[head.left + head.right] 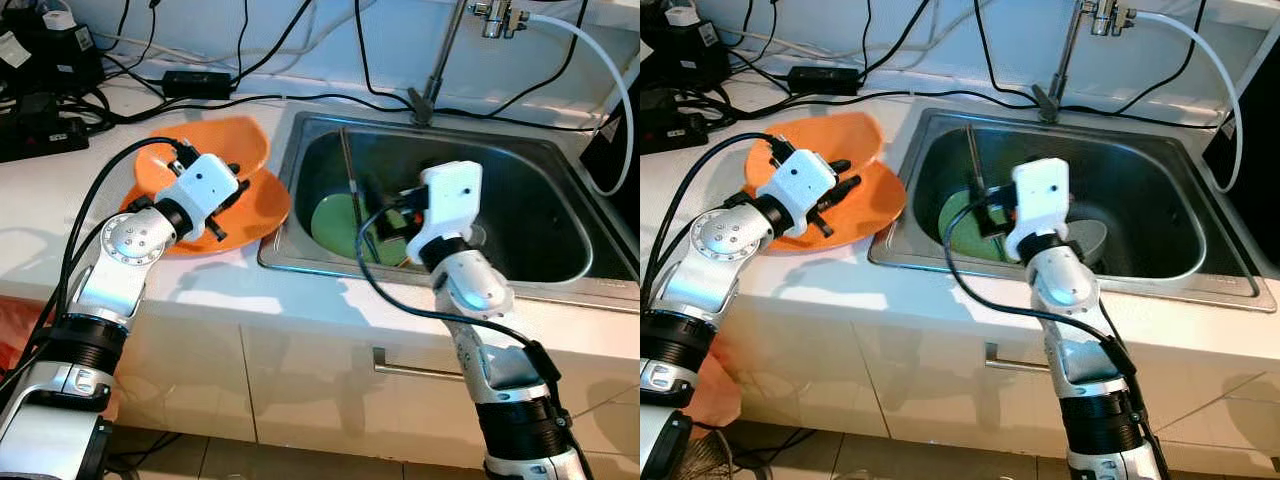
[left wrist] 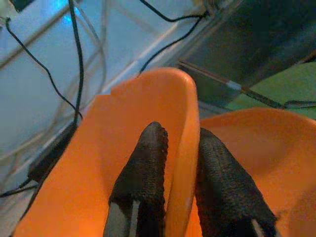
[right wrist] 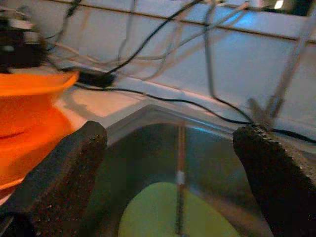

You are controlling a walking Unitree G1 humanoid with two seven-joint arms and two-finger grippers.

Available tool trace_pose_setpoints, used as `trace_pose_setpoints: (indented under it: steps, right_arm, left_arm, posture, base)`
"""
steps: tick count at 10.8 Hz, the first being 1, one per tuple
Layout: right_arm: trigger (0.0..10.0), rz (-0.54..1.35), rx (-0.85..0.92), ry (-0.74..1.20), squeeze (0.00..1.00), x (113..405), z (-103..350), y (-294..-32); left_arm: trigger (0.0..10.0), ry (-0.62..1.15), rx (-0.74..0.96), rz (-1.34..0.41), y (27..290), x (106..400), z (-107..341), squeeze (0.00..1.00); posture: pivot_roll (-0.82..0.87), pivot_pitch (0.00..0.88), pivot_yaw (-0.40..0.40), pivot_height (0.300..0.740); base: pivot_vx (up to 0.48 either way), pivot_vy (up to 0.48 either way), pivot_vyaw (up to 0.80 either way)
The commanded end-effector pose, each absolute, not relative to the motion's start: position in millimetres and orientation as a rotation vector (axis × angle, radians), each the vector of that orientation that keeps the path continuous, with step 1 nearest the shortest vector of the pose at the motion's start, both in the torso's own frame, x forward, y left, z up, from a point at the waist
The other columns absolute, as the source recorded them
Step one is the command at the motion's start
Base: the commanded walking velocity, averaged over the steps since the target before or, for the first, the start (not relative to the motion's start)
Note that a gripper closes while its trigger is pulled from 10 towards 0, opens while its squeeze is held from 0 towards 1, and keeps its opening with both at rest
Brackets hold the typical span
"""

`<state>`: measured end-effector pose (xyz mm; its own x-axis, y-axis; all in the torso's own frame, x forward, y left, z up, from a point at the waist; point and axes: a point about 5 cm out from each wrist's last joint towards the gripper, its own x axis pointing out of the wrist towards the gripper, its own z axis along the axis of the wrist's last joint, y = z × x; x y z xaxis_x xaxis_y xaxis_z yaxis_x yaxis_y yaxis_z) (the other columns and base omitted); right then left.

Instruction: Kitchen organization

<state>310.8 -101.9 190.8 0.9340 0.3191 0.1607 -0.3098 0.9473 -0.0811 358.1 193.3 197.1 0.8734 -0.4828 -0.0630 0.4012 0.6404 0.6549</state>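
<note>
Two orange plates lie on the white counter left of the sink. The upper orange plate is tilted over the lower one. My left gripper is shut on the upper plate's rim, one finger on each side of it. A green plate lies in the bottom of the steel sink, with a long thin stick resting across it. High over that plate, my right gripper hangs open above the sink with nothing between its fingers.
The faucet rises behind the sink, and a white hose curves down on the right. Black cables, a power adapter and dark devices crowd the back left of the counter. Cabinet fronts are below.
</note>
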Motion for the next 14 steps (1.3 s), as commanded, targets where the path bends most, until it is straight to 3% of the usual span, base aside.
trace_pose_setpoints:
  steps: [1, 4, 7, 9, 11, 13, 14]
  right_arm:
    - [10.0, 0.349, -0.047, -0.171, 0.0, 308.5, 192.8, -101.2]
    - [10.0, 0.592, -0.019, -0.063, 0.0, 297.8, 182.8, -93.2]
    - [10.0, 0.699, 0.022, -0.002, 0.0, 289.8, 179.1, -94.0]
    - [10.0, 0.703, 0.034, 0.019, 0.0, 289.6, 176.8, -98.8]
    - [10.0, 0.645, 0.038, 0.0, 0.0, 294.2, 180.9, -105.5]
    - [10.0, 0.582, 0.058, -0.015, 1.0, 300.5, 184.8, -110.7]
    - [10.0, 0.562, 0.06, -0.024, 1.0, 303.0, 187.1, -112.3]
  left_arm:
    - [0.0, -0.146, 0.711, -0.5, 191.5, 359.9, 201.6, 0.0]
    - [0.0, -0.166, 0.717, -0.53, 185.9, 358.5, 197.6, 0.0]
    - [0.0, -0.181, 0.795, -0.586, 182.4, 353.3, 191.1, 0.0]
    - [0.0, -0.217, 0.905, -0.594, 184.7, 350.4, 191.3, 0.0]
    - [0.0, -0.417, 1.0, -0.494, 176.6, 348.3, 208.8, 0.0]
    - [0.0, -0.568, 1.035, -0.465, 158.7, 348.2, 224.4, 0.0]
    - [0.0, -0.635, 1.048, -0.459, 149.2, 348.1, 229.8, 0.0]
  posture:
    - [0.08, 0.0, -0.056, 0.74]
    - [0.07, 0.0, -0.057, 0.74]
    - [0.08, 0.0, -0.064, 0.74]
    - [0.07, 0.002, -0.065, 0.74]
    - [0.07, 0.004, -0.064, 0.74]
    - [0.08, 0.003, -0.064, 0.74]
    - [0.08, 0.003, -0.061, 0.74]
  base:
    - [0.0, 0.0, 0.0]
    - [0.0, 0.0, 0.0]
    - [0.0, 0.0, 0.0]
    - [0.0, 0.0, 0.0]
    - [0.0, 0.0, 0.0]
    - [0.0, 0.0, 0.0]
    - [0.0, 0.0, 0.0]
